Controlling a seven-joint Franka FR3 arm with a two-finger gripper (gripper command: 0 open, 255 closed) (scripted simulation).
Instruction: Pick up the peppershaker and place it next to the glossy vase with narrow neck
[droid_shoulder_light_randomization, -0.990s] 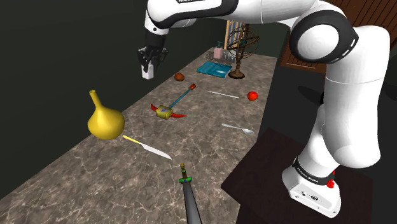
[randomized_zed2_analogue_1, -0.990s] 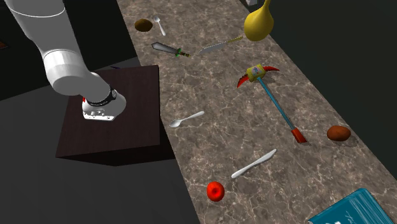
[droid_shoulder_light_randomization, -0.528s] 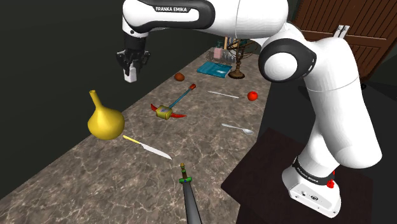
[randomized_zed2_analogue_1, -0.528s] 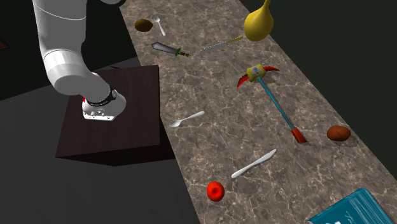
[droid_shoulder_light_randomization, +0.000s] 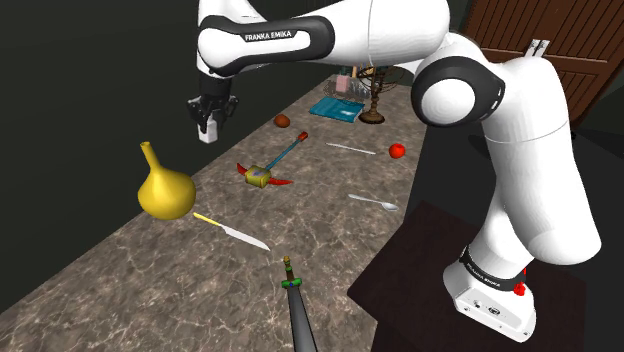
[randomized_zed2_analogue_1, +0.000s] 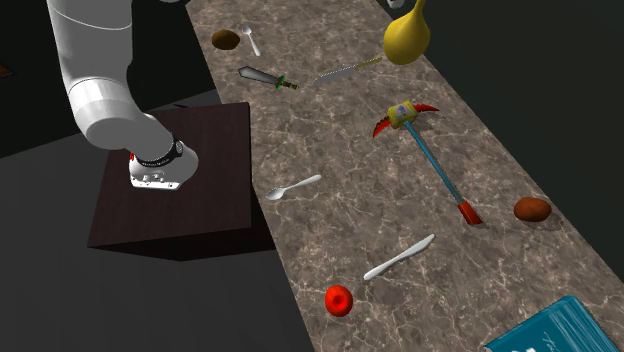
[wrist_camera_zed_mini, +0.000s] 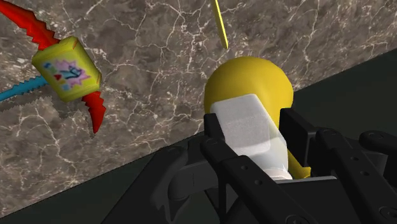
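A small white peppershaker (droid_shoulder_light_randomization: 209, 134) hangs in the air, clasped between the black fingers of my gripper (droid_shoulder_light_randomization: 209, 126), which is shut on it. It is above the marble counter's far edge, up and to the right of the yellow glossy vase (droid_shoulder_light_randomization: 165, 190) in the shoulder view. That vase, round-bellied with a narrow neck, stands near the counter's edge (randomized_zed2_analogue_1: 407, 35). In the wrist view the peppershaker (wrist_camera_zed_mini: 249, 130) sits in the gripper (wrist_camera_zed_mini: 254, 127), and the vase (wrist_camera_zed_mini: 245, 76) lies right behind it.
A toy pickaxe (droid_shoulder_light_randomization: 262, 176) with a yellow head, red blades and a blue handle lies beside the vase. A yellow-handled knife (droid_shoulder_light_randomization: 235, 232), a dagger (droid_shoulder_light_randomization: 296, 300), a spoon (droid_shoulder_light_randomization: 375, 201), a red ball (droid_shoulder_light_randomization: 397, 151) and a teal tray (droid_shoulder_light_randomization: 335, 108) are spread along the counter.
The gripper carried the peppershaker toward the shoulder view's left, then came down a little, closer to the vase. Nothing on the counter moved.
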